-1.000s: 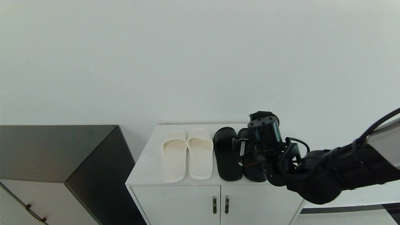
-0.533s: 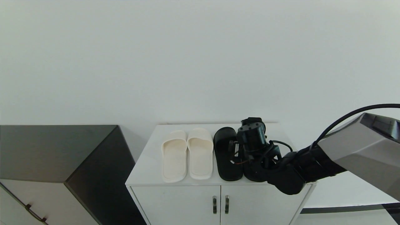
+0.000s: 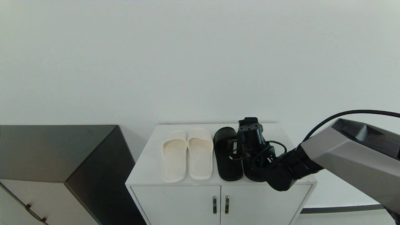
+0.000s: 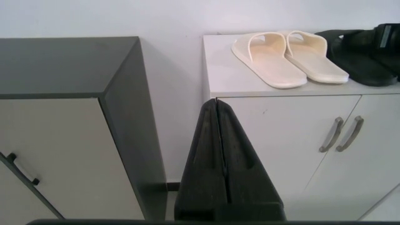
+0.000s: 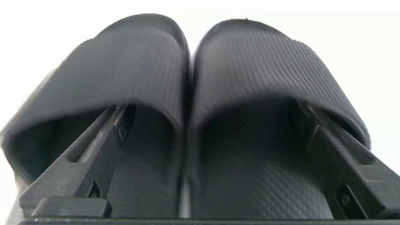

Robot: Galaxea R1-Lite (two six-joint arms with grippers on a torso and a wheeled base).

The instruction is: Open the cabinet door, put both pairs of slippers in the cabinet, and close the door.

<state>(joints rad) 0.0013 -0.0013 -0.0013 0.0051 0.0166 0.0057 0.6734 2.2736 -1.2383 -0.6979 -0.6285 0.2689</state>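
The white cabinet (image 3: 147, 170) stands against the wall with both doors shut, their two metal handles (image 3: 220, 204) side by side at the middle seam. Both pairs of slippers lie on its top, toes toward the back edge and heels at the front edge. The white slippers (image 3: 200, 153) sit around the middle of the top, a little toward the left edge. The black slippers (image 3: 226, 156) lie just beside them on the right-edge side, the inner black one touching or almost touching the nearer white one.

The right end effector (image 5: 212, 119) is down over the black pair and is open. Its fingers (image 5: 94, 162) are spread wide, one pushed in under the strap of each black slipper, and the two straps meet between them. Whether the fingers press on the straps cannot be told.

The left end effector (image 4: 217, 109) is closed on nothing, its fingers pressed flat together. It hangs low in front of the white cabinet's left front corner, beside a dark-topped cabinet (image 3: 56, 150) that stands to the left.
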